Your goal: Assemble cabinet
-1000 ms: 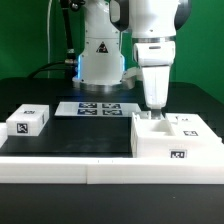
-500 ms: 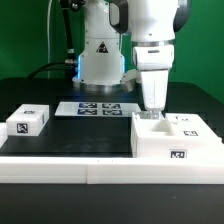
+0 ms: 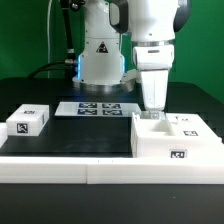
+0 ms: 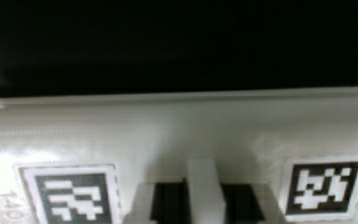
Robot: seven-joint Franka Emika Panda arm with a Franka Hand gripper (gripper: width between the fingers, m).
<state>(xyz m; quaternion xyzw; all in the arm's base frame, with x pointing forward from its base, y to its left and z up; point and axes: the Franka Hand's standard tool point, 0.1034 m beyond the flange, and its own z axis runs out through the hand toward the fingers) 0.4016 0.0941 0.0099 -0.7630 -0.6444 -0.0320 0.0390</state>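
**Gripper set down at the cabinet's rear corner**

The cabinet (image 3: pixel 170 146), a large white plastic square box, sits on the black table (image 3: pixel 90 135) at the exterior view's right, just behind a long white ledge (image 3: pixel 70 168). It looks low and blocky. One black-and-white square tag shows on its front face, and more small tags sit on its upper side, where recessed edges show.

The white arm's two-finger gripper (image 3: pixel 152 110) stands upright over the box's rear corner on the exterior view's left, with its tips down out of sight below the top edge. In the blurred wrist view the two dark fingers (image 4: pixel 167 203) stand close together with a narrow white strip between them, and a tag on white plastic lies to either side. They pinch that strip.

A small white rectangular block (image 3: pixel 28 121) with small tags lies well apart at the exterior view's left. The flat white marker board (image 3: pixel 97 108) lies farther back, between block and cabinet.
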